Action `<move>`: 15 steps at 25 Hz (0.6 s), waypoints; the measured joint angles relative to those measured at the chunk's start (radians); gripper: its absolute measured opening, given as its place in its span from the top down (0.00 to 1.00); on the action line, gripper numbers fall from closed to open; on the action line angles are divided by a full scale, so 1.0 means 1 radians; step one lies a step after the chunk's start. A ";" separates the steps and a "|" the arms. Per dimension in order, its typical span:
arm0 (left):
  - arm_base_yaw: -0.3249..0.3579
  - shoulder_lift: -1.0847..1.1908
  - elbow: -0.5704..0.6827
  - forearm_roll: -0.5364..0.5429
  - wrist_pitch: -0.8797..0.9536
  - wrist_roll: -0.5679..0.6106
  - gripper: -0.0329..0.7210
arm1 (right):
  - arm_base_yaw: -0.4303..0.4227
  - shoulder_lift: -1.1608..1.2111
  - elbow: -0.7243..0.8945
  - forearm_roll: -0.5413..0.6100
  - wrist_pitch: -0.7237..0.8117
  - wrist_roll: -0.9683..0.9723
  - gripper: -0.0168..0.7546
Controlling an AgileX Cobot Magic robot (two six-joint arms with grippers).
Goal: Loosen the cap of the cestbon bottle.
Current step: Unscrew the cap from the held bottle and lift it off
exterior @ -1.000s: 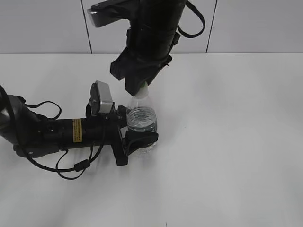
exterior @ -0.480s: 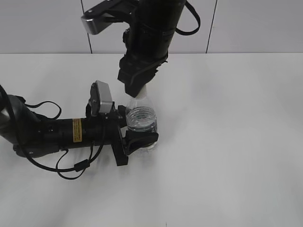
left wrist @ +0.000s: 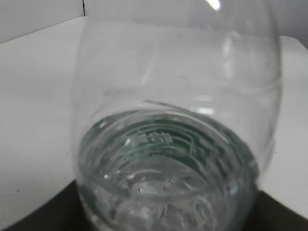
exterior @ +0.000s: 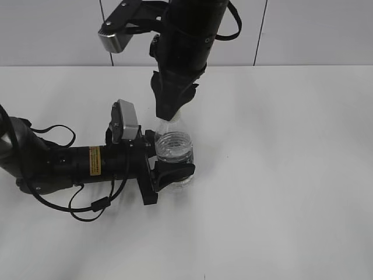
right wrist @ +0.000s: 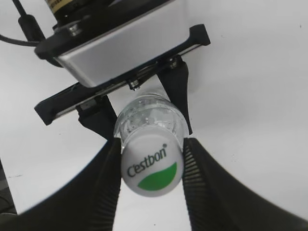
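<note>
The clear Cestbon bottle stands upright on the white table. My left gripper reaches in from the left and is shut on its lower body. In the left wrist view the bottle fills the frame, with its green label band showing through the water. My right gripper comes straight down from above and is shut on the cap, which is hidden in the exterior view. In the right wrist view the white cap with its green patch sits between the two fingers of the right gripper.
The white table spreads all round the bottle. A white panelled wall stands behind it. The left arm's body and cables lie low on the table at the left. The left arm's camera housing shows to the left of the cap.
The right wrist has rotated about the bottle's axis while gripping the cap: its camera block swung left and downward in the exterior view. The bottle and the left arm have stayed in place.
</note>
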 joint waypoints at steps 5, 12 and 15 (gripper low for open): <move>0.000 0.000 -0.001 0.014 0.000 0.001 0.41 | 0.000 0.000 -0.001 0.000 0.002 -0.111 0.60; 0.000 0.000 -0.006 0.033 0.002 0.001 0.41 | 0.000 -0.001 -0.001 -0.014 0.010 -0.241 0.60; 0.000 0.000 -0.010 0.042 0.006 -0.004 0.41 | 0.000 -0.001 -0.001 -0.024 0.014 -0.285 0.60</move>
